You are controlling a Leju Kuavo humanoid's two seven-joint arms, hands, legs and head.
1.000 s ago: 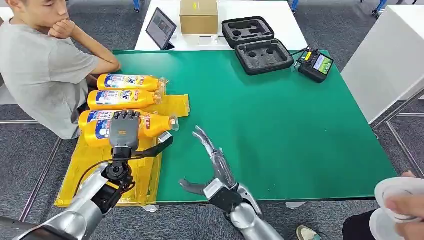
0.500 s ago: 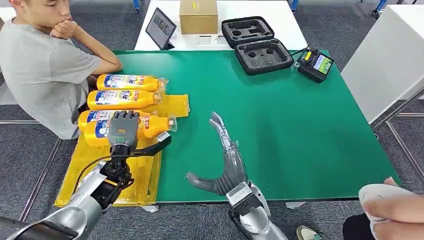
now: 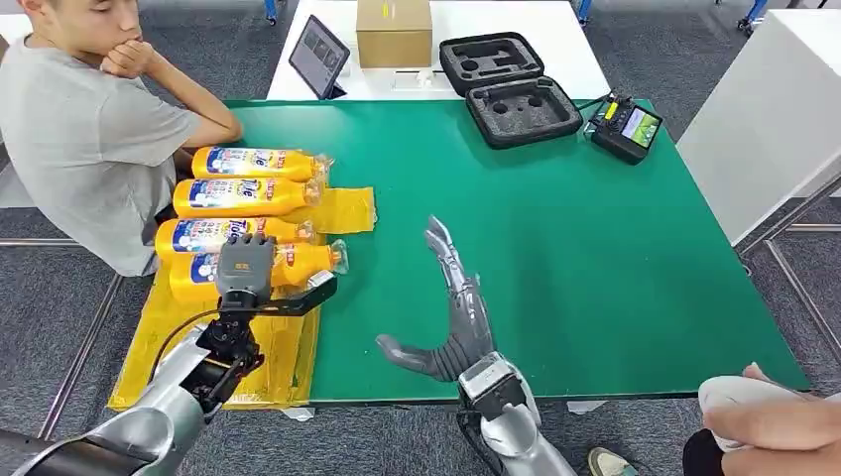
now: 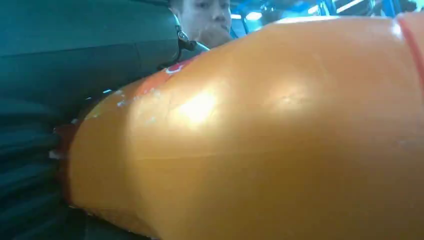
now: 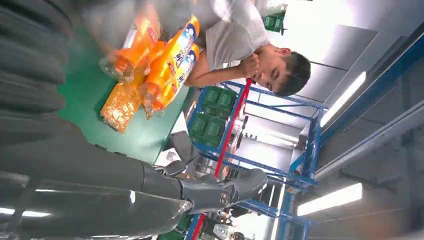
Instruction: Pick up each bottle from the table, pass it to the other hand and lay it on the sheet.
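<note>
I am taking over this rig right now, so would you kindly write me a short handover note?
Left hand: gripping the nearest orange bottle, low over the yellow sheet.
Right hand: open, empty, over the green table.
Three other orange bottles lie in a row: far one, second, third.
Done: three laid down; the far two rest partly off the sheet.
Left: lay down and release the fourth. I see no bottles elsewhere on the table.
</note>
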